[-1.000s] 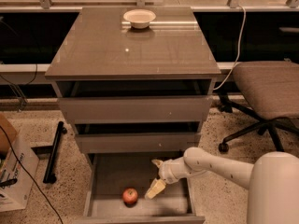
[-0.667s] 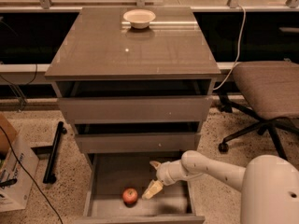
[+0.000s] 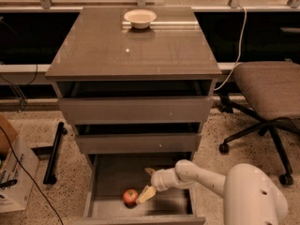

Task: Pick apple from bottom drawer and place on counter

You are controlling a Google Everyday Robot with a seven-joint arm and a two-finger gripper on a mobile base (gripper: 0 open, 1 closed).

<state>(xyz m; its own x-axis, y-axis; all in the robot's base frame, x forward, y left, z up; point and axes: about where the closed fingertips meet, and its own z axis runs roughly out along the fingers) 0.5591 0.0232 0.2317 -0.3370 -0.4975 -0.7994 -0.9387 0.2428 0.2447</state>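
Now the claw hangs spread wide inside the bottom drawer, the apple just beside its lower finger, not gripped.

Hand beside apple in bottom drawer

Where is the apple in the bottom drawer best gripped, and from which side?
Grip the apple across its round middle, coming down from the picture's right, where the open gripper hangs. It sits on the bottom drawer floor near the front wall, so its top seems freest.

No legible text or labels
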